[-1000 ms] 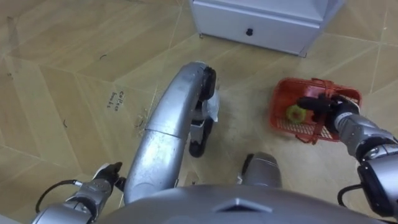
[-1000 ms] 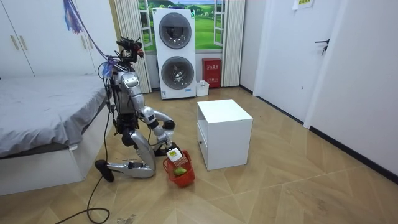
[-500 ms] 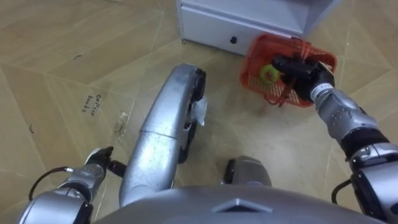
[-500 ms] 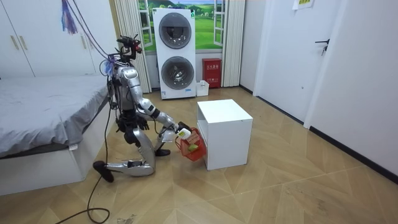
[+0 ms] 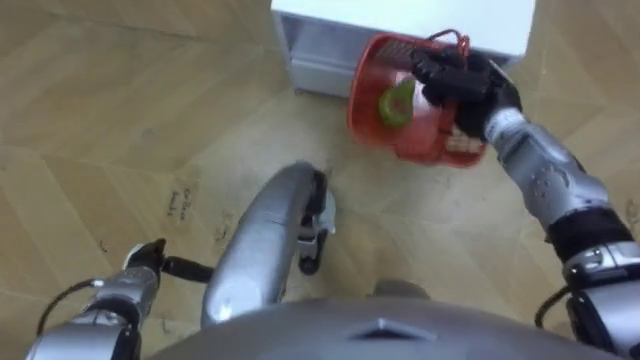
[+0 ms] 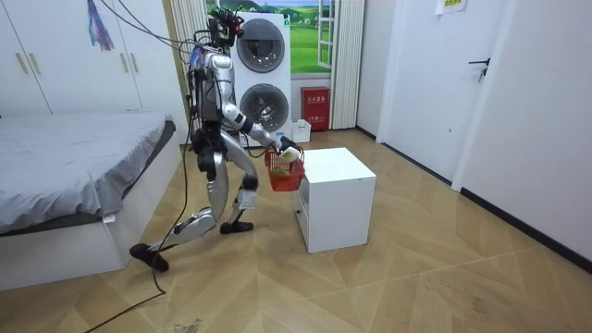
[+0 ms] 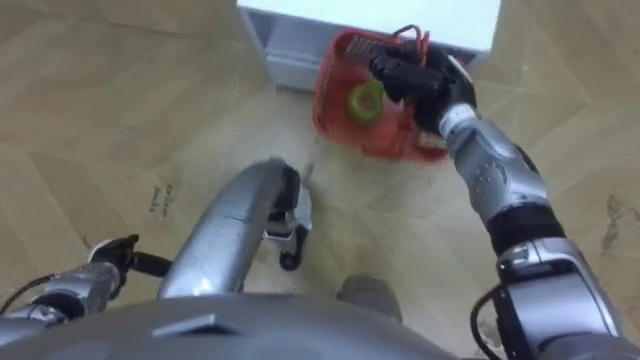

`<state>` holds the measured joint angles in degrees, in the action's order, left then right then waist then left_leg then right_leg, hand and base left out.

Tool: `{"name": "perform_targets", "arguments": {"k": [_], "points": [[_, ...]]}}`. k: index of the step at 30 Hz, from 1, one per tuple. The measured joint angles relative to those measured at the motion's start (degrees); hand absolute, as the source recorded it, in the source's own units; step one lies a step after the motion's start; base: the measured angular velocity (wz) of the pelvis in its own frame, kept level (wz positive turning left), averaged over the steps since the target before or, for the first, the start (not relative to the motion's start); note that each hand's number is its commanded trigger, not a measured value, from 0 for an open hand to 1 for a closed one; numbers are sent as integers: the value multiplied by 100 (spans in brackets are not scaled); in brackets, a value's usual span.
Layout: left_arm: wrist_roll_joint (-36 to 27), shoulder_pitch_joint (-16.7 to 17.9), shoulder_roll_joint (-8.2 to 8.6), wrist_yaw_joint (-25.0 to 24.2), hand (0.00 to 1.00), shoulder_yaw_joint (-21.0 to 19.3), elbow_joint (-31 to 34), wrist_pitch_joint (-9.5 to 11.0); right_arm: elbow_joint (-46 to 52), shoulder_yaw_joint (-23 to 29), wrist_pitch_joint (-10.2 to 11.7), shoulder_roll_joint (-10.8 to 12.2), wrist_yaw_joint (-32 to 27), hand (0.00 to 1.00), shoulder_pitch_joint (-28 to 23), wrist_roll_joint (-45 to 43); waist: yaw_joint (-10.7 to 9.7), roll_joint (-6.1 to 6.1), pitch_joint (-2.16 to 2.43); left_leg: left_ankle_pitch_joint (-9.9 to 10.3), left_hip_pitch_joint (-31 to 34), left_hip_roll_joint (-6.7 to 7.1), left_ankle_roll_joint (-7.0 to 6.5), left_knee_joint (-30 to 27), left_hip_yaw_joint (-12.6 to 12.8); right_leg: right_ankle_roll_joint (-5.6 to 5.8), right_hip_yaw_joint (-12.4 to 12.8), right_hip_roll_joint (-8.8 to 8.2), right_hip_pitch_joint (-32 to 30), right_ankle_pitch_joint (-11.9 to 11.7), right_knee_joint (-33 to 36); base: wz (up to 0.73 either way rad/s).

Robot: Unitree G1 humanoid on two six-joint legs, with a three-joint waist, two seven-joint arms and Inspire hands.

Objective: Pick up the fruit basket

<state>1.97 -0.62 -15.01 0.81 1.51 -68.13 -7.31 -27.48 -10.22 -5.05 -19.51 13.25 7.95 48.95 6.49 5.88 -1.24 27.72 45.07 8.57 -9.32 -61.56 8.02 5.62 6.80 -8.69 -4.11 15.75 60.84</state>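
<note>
the right arm reaches forward and up from the lower right of the eye views, forearm stretched out toward a white cabinet. the right hand is dark, turned palm inward, with its fingers curled tight round the thin red handle of the fruit basket. the basket is red plastic mesh and hangs from that hand, tilted, clear of the wooden floor and just in front of the cabinet's front face. a green fruit lies inside it, against the wall away from the hand.

the left arm hangs low at the lower left, with the left hand down beside the robot's leg and well apart from the basket; it is open and empty.

in the room view the robot is rising from a kneel with both knees bent, one foot set behind the other, just beside the cabinet, with a bed on the room view's left and stacked washing machines behind it. the basket hangs near the cabinet's top edge.
</note>
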Motion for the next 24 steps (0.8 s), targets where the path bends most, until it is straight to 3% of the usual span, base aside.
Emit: {"name": "perform_targets", "arguments": {"k": [1,4,5,6,7,9,10,12,14,15,17,19,21,22,23,24], "points": [[-1,88,2,2,0,-32,87,-26,234,125,0,-1,12,100,-170,2,-3,1,2,-67,-319,31,-30,310,-7,3,22,-8,119,-352,-198,-19],[-7,412,-5,34,0,-190,345,-136,640,375,3,8,18,100,-426,11,9,-3,11,-100,-983,43,-57,786,-57,40,47,142,109,-901,-143,-21],[-7,487,-3,36,0,-212,409,-164,703,427,3,9,19,100,-449,13,4,-4,10,-100,-1072,43,-59,835,-85,44,46,178,86,-901,-99,-13],[-6,600,-1,71,0,-246,416,-201,788,511,19,14,16,100,-488,14,-22,-11,14,-101,-1260,63,-59,913,-192,-17,52,204,61,-742,-8,-11],[-13,722,4,120,0,-253,404,-269,853,523,23,13,10,100,-505,14,-80,11,31,-112,-1437,139,-40,999,-332,-74,54,187,-3,-391,74,-10],[-20,927,32,166,0,-312,389,-338,1088,524,37,33,10,100,-606,25,-167,-12,45,-113,-1628,156,-38,1005,-475,-70,57,168,-72,10,69,-2],[-17,1025,45,213,0,-382,387,-383,1228,526,88,63,3,100,-700,21,-175,1,56,-118,-1707,155,-29,1001,-529,-34,26,189,-59,99,17,0],[-20,1143,65,269,0,-397,428,-426,1327,533,144,109,-2,100,-737,-1,-173,-7,65,-136,-1767,78,5,1012,-543,-56,-85,304,87,-88,-219,5],[-4,1212,67,283,0,-358,543,-551,1352,540,148,120,-15,100,-777,0,-189,-18,68,-187,-1989,20,95,1313,-626,49,-255,335,111,-529,-255,22],[0,1251,85,309,0,-342,625,-587,1400,540,148,119,-34,100,-782,2,-172,-16,69,-222,-2169,15,147,1552,-685,102,-308,266,80,-683,-207,0],[11,1238,138,398,0,-344,623,-577,1494,524,164,117,-56,100,-712,1,-46,-40,67,-249,-2349,-21,168,1747,-687,76,-338,145,-177,-223,-79,-23],[79,1235,195,478,0,-354,630,-462,1529,503,197,116,-60,100,-680,-57,80,-213,58,-275,-2542,-225,217,1894,-687,-9,-451,65,-788,632,-257,-30],[82,1242,201,536,0,-358,626,-407,1646,423,188,120,-55,100,-682,-152,122,-318,49,-346,-2727,-409,348,2107,-675,-25,-595,2,-1200,917,-998,-26],[85,1249,200,578,0,-352,628,-401,1718,379,185,117,-52,100,-673,-159,132,-315,43,-394,-2867,-489,435,2245,-661,-16,-732,-2,-1294,896,-1829,-20],[88,1256,210,611,0,-350,626,-398,1724,352,183,112,-51,100,-673,-150,146,-319,45,-407,-2927,-532,490,2300,-662,-79,-830,16,-1258,821,-2080,-26],[91,1262,270,643,0,-348,631,-399,1723,305,145,94,-57,100,-669,-148,169,-364,85,-455,-3096,-661,619,2508,-627,-187,-949,127,-1028,624,-2458,-25]]}}
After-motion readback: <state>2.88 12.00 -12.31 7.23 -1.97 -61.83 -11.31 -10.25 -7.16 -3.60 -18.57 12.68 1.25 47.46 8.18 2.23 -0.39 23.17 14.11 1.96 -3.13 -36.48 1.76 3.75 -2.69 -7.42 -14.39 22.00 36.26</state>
